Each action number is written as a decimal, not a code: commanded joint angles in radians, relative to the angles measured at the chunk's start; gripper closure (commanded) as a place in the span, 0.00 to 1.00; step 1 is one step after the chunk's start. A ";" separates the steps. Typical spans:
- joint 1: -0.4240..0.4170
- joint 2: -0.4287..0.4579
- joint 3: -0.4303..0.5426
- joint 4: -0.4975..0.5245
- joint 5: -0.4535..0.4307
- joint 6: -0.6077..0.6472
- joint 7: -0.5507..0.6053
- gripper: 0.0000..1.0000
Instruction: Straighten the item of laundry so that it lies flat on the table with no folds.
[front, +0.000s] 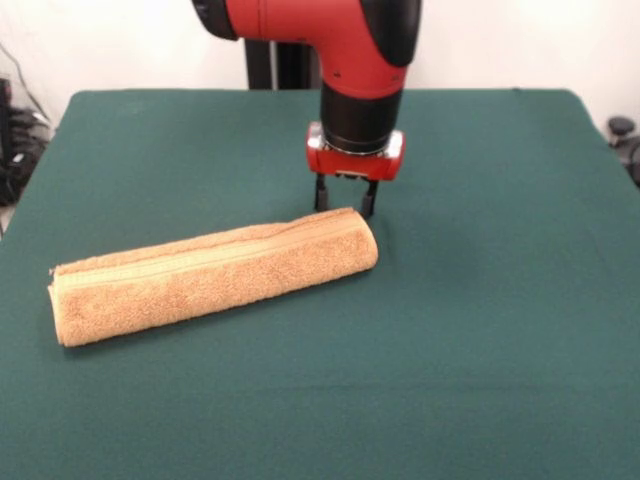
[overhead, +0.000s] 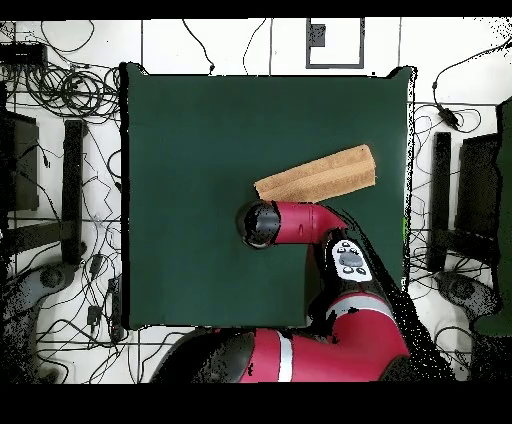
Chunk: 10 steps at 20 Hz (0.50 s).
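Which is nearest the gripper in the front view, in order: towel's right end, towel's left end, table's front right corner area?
1. Right end of the towel, just below the gripper.
2. Left end of the towel, down-left.
3. Front right corner area of the table, farthest.

White wall (front: 520, 40), pale tiled floor (overhead: 230, 45), tangled cables (overhead: 70, 90), perhaps monitors (overhead: 478, 185)

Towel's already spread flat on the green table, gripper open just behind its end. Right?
Not flat: the front view shows the towel folded into a long narrow bundle on the table. The gripper is open just behind its end, as you said.
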<state>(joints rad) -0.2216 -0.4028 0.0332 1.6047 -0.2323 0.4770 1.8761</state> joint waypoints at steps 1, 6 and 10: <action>0.013 0.135 0.113 -0.090 0.032 0.008 0.055 0.00; 0.020 0.142 0.105 -0.093 0.024 -0.021 0.072 0.00; 0.038 0.144 0.087 -0.092 0.020 -0.050 0.100 0.00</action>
<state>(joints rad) -0.2198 -0.3955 0.0338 1.5850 -0.2263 0.5145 1.8761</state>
